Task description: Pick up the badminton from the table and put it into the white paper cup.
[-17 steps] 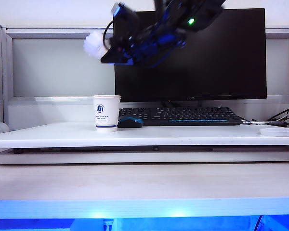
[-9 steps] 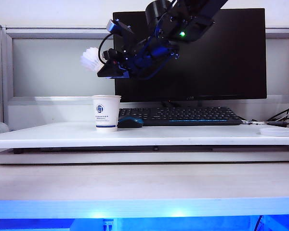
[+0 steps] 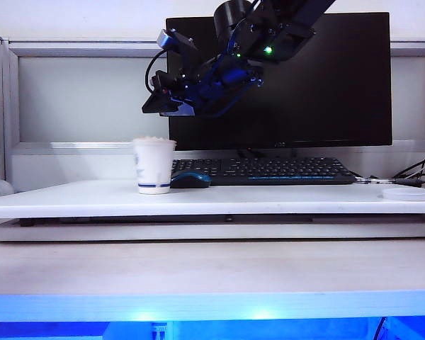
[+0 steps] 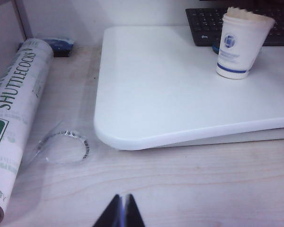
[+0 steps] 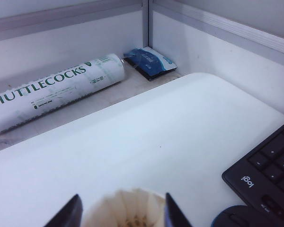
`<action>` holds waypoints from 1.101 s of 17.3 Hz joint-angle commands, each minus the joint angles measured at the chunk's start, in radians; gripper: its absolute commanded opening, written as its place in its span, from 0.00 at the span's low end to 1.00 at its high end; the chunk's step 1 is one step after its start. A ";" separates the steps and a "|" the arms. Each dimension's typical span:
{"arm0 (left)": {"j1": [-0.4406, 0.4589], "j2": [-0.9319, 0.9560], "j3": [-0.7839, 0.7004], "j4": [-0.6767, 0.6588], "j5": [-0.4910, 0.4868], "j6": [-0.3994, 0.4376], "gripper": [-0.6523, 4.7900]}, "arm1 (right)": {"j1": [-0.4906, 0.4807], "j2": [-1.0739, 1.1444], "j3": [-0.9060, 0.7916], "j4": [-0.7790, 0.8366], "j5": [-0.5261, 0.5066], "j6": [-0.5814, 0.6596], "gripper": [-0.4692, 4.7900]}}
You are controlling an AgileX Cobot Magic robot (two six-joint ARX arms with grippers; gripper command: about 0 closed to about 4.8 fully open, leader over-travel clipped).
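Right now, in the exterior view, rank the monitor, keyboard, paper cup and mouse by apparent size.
1. Monitor
2. Keyboard
3. White paper cup, feathers showing at its rim
4. Mouse

The right claw overlaps the monitor's left edge.

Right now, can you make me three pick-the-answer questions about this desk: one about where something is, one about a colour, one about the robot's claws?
1. Where is the badminton?
A. inside the white paper cup
B. on the keyboard
C. in a gripper

2. What colour is the cup's logo?
A. red
B. blue
C. green

3. How is the right gripper?
A. shut on the cup
B. open above the cup
C. lying on the table

Answers: 1 A, feathers show at the cup's rim. 2 B, the left wrist view shows blue print. 3 B, its fingers stand apart, holding nothing.
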 commanded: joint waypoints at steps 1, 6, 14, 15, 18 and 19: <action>0.000 0.000 -0.001 -0.017 0.008 -0.004 0.16 | 0.001 -0.007 0.008 0.012 0.010 0.004 0.53; 0.000 0.000 -0.001 -0.017 0.008 -0.003 0.16 | -0.017 -0.081 0.008 -0.068 0.225 -0.058 0.08; 0.000 0.000 -0.001 -0.016 0.008 -0.003 0.16 | -0.216 -0.272 0.002 -0.240 0.248 -0.014 0.08; 0.000 0.000 -0.001 -0.016 0.008 -0.003 0.16 | -0.248 -0.297 0.000 -0.275 0.247 0.005 0.08; 0.000 0.000 -0.001 -0.015 0.008 -0.003 0.16 | -0.332 -0.373 -0.001 -0.439 0.238 0.005 0.08; 0.000 0.000 -0.001 -0.014 0.008 -0.003 0.16 | -0.354 -0.391 -0.002 -0.480 0.220 0.005 0.08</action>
